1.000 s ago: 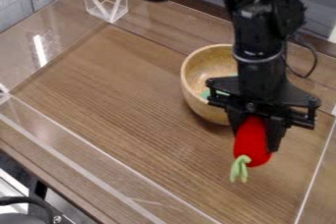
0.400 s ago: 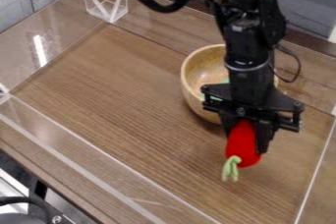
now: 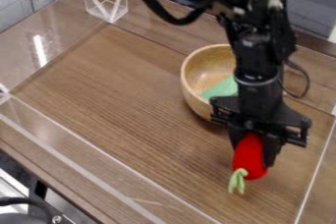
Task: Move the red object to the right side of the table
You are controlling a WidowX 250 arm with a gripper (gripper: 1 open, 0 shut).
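One camera view showed the scene from above and in front. Largest was the counter [image 3: 118, 100], a brown wood-grain surface bounded by clear acrylic walls [image 3: 39, 41]; its far left corner carried a small folded clear piece [image 3: 105, 7] standing on the wall edge. Next in size was the black robot arm [image 3: 250, 31], which entered from the top of the frame and reached steeply downward over the right part of the counter. Behind the arm's lower section sat a light wooden bowl [image 3: 207, 79], upright, with something pale green [image 3: 226, 87] partly visible inside it, mostly hidden by the arm. Below the bowl, the hand [image 3: 257, 149] pointed almost straight down, its black fingers clenched around the upper part of the red object [image 3: 250, 156]. That object hung roughly upright in the grip near the right wall and toward the front edge of the counter, clear of the bowl. Its light-green stem [image 3: 238, 181] pointed downward at the bottom end; whether the stem touched the wood could not be told.
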